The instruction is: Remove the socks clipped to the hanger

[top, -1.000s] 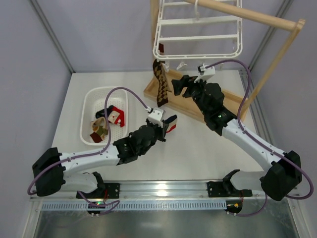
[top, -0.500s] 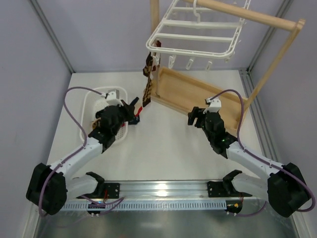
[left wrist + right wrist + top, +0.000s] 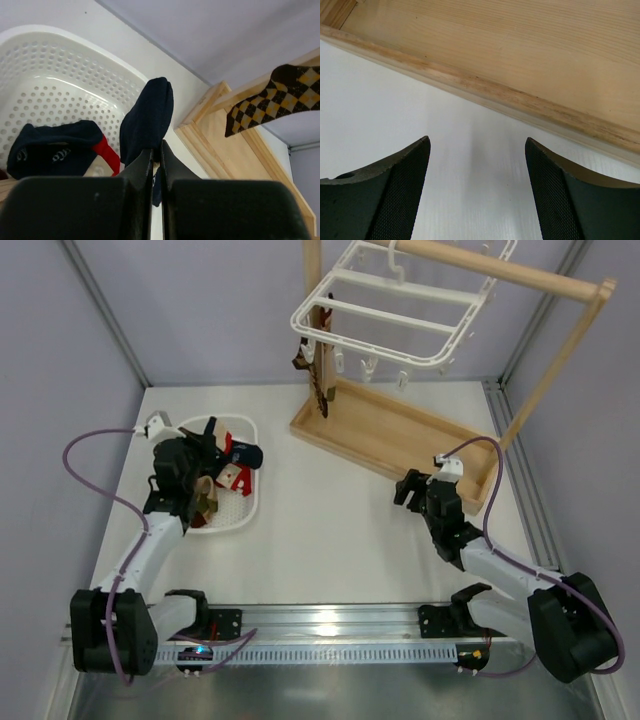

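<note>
Left claw (image 3: 156,150) pinching navy sock (image 3: 147,117) at basket (image 3: 60,65) rim, argyle sock (image 3: 280,95) hanging at two o'clock. Right claw (image 3: 477,141) gaping wide over counter (image 3: 395,90).

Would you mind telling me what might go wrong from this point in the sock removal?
1. The left gripper pinches the navy sock near the basket rim; released here, it may land outside.
2. The argyle sock is clipped to the tilted hanger; pulling may swing or unhook it.
3. The open right gripper sits close to the wooden base and could bump it.
</note>
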Robot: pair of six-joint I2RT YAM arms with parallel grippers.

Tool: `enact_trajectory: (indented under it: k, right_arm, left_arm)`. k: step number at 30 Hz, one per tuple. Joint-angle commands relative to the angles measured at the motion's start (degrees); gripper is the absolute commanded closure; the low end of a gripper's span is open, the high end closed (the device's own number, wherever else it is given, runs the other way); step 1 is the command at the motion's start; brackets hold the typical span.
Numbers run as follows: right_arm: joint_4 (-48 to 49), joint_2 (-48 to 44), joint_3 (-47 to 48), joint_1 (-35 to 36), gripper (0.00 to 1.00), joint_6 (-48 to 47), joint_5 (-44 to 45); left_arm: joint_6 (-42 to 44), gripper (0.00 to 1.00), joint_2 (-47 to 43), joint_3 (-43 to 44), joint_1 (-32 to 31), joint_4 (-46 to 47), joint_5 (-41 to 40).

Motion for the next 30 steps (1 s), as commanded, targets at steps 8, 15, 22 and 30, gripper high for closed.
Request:
enact_trajectory:
  k: [8,15,22,30]
  right_arm:
    - [8.7,3.4,-0.8,-2.2,0.23,1.5,-3.8]
    - [9.8,4.6,-0.7,-2.5,0.23,1.9,-5.6]
    - [9.7,4.1,-1.2,-2.6,0.23,2.4,-5.9]
    - [9.4,3.2,-1.5,-2.6,0.23,3.0,-5.9]
  left_arm:
    - [-1.6,1.00,-1.2,-0.6,5.6,3.4,0.1]
    - [1.9,1.00,4.5,-0.5,2.7,4.2,0.8]
    - [10.0,1.00,7.9,0.0,-5.4,1.1,-6.7]
    - [11.0,0.01,7.8,-1.2,-5.5,0.2,-7.4]
